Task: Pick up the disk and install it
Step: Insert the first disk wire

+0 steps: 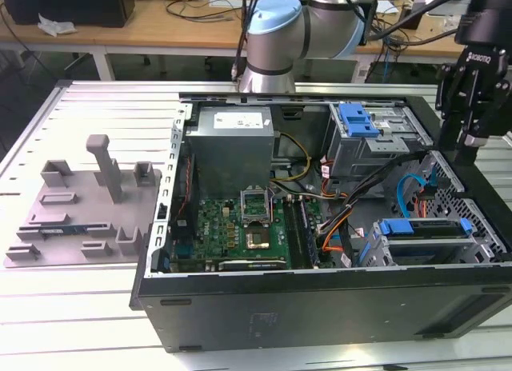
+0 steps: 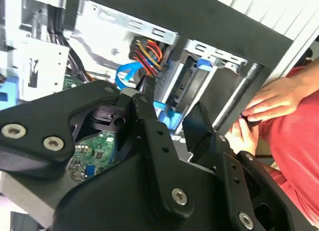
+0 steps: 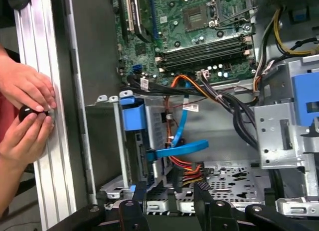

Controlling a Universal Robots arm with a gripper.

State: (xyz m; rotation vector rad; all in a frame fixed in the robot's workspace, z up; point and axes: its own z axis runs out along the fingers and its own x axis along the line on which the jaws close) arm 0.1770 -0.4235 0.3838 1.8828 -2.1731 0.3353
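The disk (image 1: 424, 231), a flat drive in a bright blue carrier, sits inside the drive cage at the near corner of the open computer case (image 1: 240, 303), on the exterior view's right. In the first wrist view, the disk (image 3: 142, 136) lies in that cage just beyond my fingertips. My black gripper (image 1: 462, 153) hangs above the case's right edge, higher than the disk and apart from it. Both wrist views show the gripper (image 3: 169, 203) (image 2: 172, 111) open, with nothing between its fingers.
A bare blue bracket (image 1: 358, 119) tops the upper cage. The grey power supply (image 1: 232, 143), motherboard (image 1: 240, 227) and loose cables, including a blue flat one (image 3: 182, 149), crowd the case. A person's hands (image 3: 25, 104) rest on the table rail beside it. A grey fixture plate (image 1: 80, 215) lies left.
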